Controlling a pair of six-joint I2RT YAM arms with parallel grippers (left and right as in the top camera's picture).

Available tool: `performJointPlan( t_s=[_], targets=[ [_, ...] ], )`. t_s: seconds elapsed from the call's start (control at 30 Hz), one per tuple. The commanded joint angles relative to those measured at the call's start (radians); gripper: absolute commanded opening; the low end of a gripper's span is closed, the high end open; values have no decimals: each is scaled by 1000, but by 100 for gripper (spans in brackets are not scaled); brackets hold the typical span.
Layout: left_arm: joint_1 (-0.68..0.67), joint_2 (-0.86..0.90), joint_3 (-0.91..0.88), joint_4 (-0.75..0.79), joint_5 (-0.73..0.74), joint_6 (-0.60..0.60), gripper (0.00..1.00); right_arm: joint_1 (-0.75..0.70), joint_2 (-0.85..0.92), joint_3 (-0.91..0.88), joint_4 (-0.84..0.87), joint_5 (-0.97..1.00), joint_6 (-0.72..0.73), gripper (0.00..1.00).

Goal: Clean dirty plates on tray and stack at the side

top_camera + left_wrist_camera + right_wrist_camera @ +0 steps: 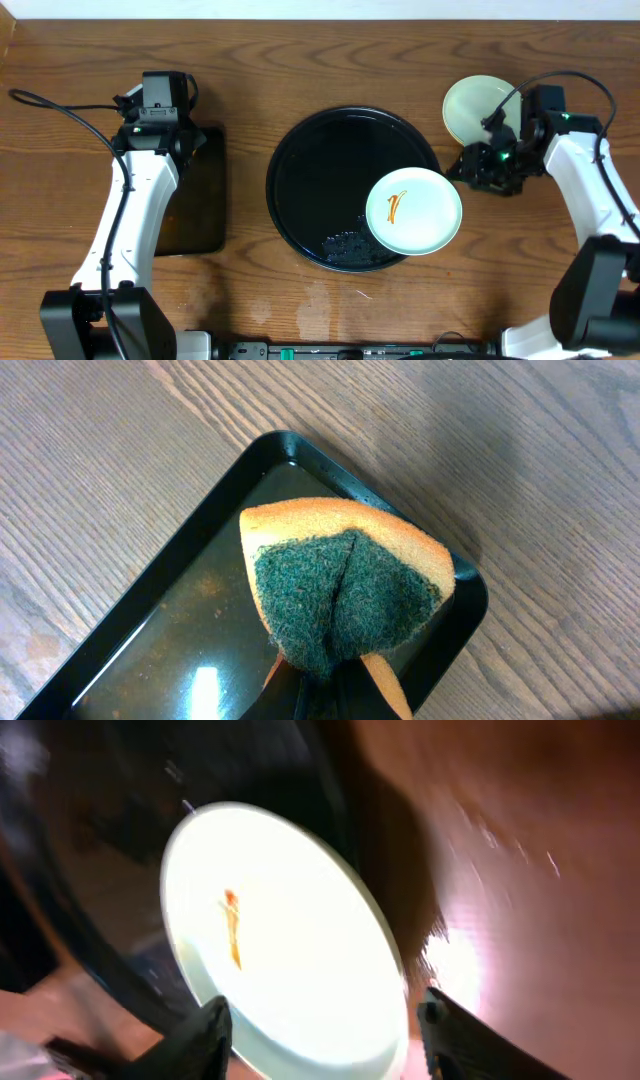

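A pale mint-green plate [413, 210] with an orange smear lies on the lower right rim of the round black tray [320, 170], overhanging it. It also shows in the right wrist view [290, 950]. A pale yellow plate [474, 106] lies on the wooden tabletop at the right. No third plate is in view. My right gripper [468, 170] is open at the mint plate's right edge, its fingers [325, 1035] spread either side of the plate's near rim. My left gripper [335, 685] is shut on a green-and-yellow sponge [340, 585] above the rectangular tray.
A small rectangular black tray [197, 200] lies at the left under my left arm; it also shows in the left wrist view [170, 620]. Dark specks [345, 245] sit on the round tray's lower part. The table's front edge is near the bottom.
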Motion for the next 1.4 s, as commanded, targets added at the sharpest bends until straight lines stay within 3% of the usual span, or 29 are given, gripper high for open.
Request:
performJointPlan(
  t_s=[0.0,0.27,0.57,0.63,0.87,1.13,1.37],
  targets=[
    [5,-11,21,0,-6,-9,8,24,-16,14,-57,160,79,63],
    [5,-11,21,0,50,-9,8,58,-16,-76,-32,196,148,72],
    [5,-11,21,0,50,-9,8,117,-15,-209,155,166,220,58],
    [5,-11,21,0,50,-9,8,132,-15,-222,180,167,220,49],
    [5,-11,21,0,50,-9,8,165,-15,-220,241,158,241,1],
    [5,-11,21,1,50,-9,8,189,-15,-221,360,121,227,1],
    [5,-11,21,5,106,26,8,296,0,-221,545,153,207,1]
  ],
)
